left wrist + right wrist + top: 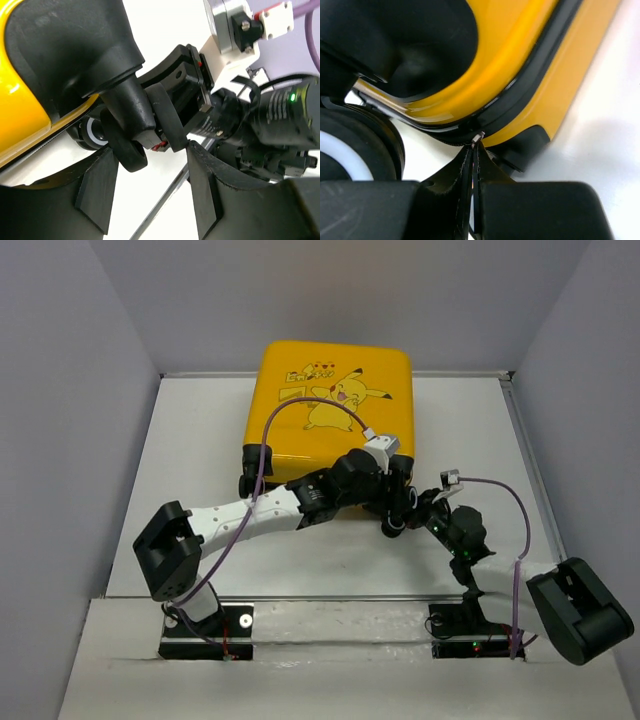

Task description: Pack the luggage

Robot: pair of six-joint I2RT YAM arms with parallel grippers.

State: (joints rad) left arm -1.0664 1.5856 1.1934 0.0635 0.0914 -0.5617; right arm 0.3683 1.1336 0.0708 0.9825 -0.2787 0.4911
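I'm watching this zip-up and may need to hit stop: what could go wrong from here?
1. The right gripper pinches only the tip of the small zipper pull at a corner of the luggage; it could slip off.
2. The left gripper holds only a wheel, so the luggage may slide when the zip is tugged.
3. Both arms crowd the same corner and could knock each other.

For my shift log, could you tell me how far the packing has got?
The yellow Pikachu suitcase lies with its lid down. The right gripper is pinching the zipper pull at the corner seam; the left gripper grips a wheel. How much zipping remains is hidden.
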